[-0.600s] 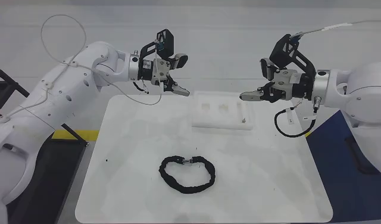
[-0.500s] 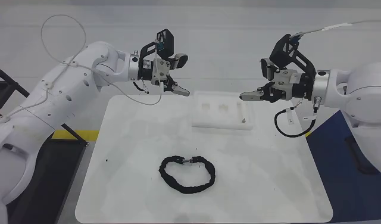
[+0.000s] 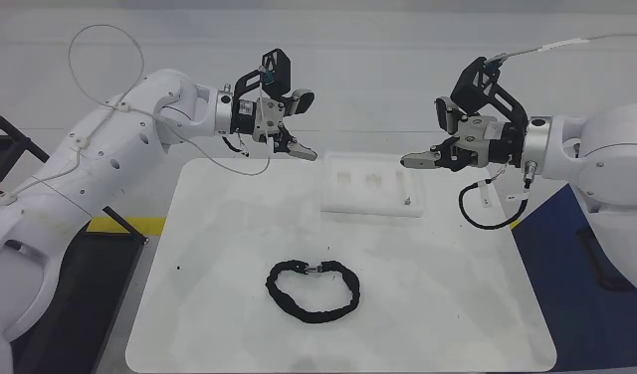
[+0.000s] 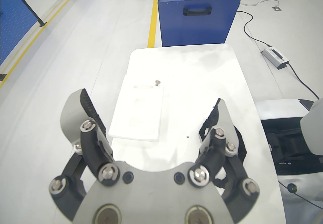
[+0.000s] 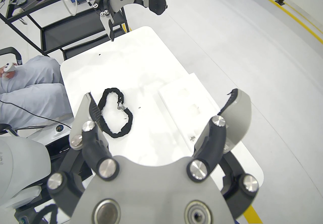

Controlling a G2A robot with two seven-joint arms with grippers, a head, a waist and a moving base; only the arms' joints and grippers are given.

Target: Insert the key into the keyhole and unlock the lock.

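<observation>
Black fabric-sleeved chain lock (image 3: 313, 290): 1 pc, lying in a loop on white counter (image 3: 199, 304), near half, approx mid-width. Ends meet at a metal fitting on loop's far side. Keyhole too small to make out. Neither claw touches it.

White tray (image 3: 370, 185): 1 pc, flat, against counter's far edge, right of centre, w/ shallow recesses in top.

Key (image 3: 407, 200): 1 small metal pc, on tray's near right corner, well apart from lock. Shape too small to tell.

Left claw (image 3: 305, 127): raised over counter's far edge, just left of tray. Fingers (image 4: 85, 106) spread wide, nothing btwn them.

Right claw (image 3: 410, 161): raised over tray's far right corner, nr the key but clear above it. Fingers (image 5: 237, 106) apart, nothing held.

Blue cabinet (image 4: 196, 18): w/ black handle, on floor beyond counter's right edge.
</observation>
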